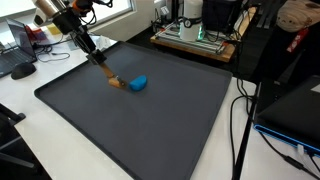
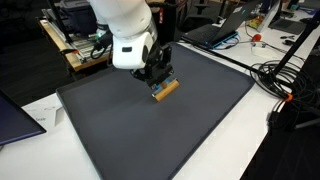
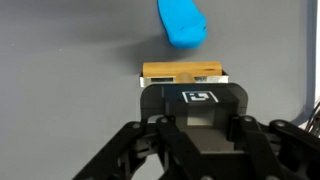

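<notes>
A white table [image 1: 30, 115] carried one large mat [image 1: 170, 130], dark grey, flat and matte, a rectangle with rounded corners and a thin darker border. In both exterior views most of the mat's surface lay bare: wide room spread over the near and right parts of the mat, and its near edge ran close to the table's edge. Black cables [image 1: 241, 110] hung just off the mat's right side in an exterior view.

One gripper [image 2: 160, 80], black and blocky under a smooth white wrist, stood over the far left part of the mat. Its jaws were clamped on the handle of one wooden roller [image 2: 166, 89], a small tan cylinder in a metal frame. In the wrist view the wooden roller [image 3: 183, 71] lay crosswise just ahead of the gripper [image 3: 186, 92], its pale grain showing. Whether the roller touched the mat could not be told.

One blue piece [image 1: 139, 83], smooth, rounded and oblong, lay on the mat just right of the wooden roller [image 1: 116, 84], near it but apart. The wrist view showed the blue piece [image 3: 182, 22] just beyond the roller, with a strip of grey mat between them.
</notes>
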Controlling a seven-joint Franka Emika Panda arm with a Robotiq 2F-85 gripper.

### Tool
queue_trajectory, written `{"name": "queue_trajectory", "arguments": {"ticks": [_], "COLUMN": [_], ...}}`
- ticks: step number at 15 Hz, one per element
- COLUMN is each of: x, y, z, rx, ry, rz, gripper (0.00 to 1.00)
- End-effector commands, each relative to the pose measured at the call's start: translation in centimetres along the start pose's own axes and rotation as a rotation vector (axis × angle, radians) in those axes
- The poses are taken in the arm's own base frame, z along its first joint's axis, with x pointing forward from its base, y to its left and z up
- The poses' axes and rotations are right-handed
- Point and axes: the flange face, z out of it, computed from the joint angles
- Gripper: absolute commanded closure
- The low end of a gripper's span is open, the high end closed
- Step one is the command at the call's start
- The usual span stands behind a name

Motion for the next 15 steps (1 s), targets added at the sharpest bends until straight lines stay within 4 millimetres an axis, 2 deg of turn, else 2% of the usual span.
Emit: {"name": "queue_trajectory", "arguments": {"ticks": [1,7,10,15], "x": [-3.1,-7.9,-10.5,-13.0], "y": [-2.5,-6.9,-9.9,-13.9], "z": [-2.3,-3.4,-3.2,-2.8], "rx": [-0.068,-0.210,-0.248,-0.253], "ry": [0.067,0.166,0.181,0.216], "rz": [0.050,0.185,0.310,0.593], "gripper": [0.78,0.78,0.78,0.78]}}
